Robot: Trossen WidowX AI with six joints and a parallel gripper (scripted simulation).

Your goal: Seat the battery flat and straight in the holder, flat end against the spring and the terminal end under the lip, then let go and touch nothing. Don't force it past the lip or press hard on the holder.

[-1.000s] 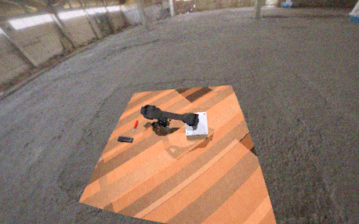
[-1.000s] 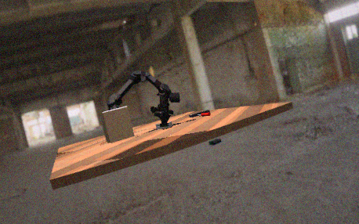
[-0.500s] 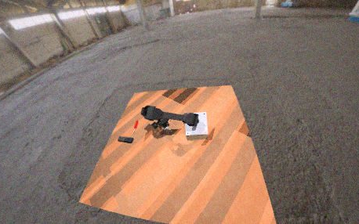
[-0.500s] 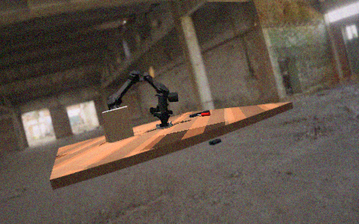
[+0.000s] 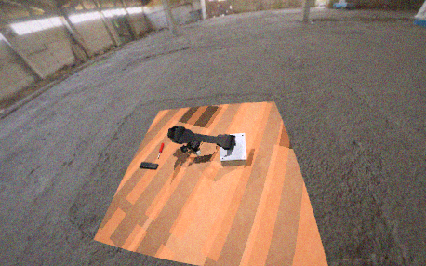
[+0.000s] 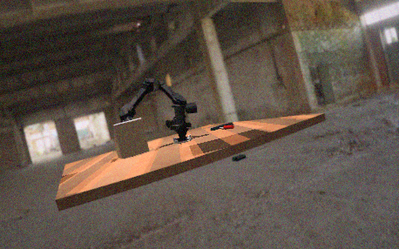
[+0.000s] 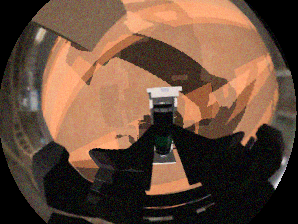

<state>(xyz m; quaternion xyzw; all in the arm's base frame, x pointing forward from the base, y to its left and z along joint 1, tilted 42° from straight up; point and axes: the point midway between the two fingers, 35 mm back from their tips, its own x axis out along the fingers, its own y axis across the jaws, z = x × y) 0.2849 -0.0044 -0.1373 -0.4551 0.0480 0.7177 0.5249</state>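
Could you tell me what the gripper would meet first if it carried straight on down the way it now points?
Most likely the holder on the table: the gripper points straight down, jaws shut on the battery, just above it. Remaining gap is unclear.

The flat wooden plank surface (image 5: pixel 237 205) is a patchwork of pale orange, tan and darker brown strips, with dark brown strips near its far edge. The jointed robot arm (image 5: pixel 200 138) is matt black throughout, standing on a white square base block (image 5: pixel 238 148) whose sides look brown in the exterior view. Beside it lies a slim pen-like tool with a red handle (image 5: pixel 161 149) and dark tip, and a small black rectangular object (image 5: pixel 149 166). In the wrist view, the dark green cylindrical battery (image 7: pixel 162 131) sits between black jaws over the pale grey-white holder. The surrounding ground is mottled grey.
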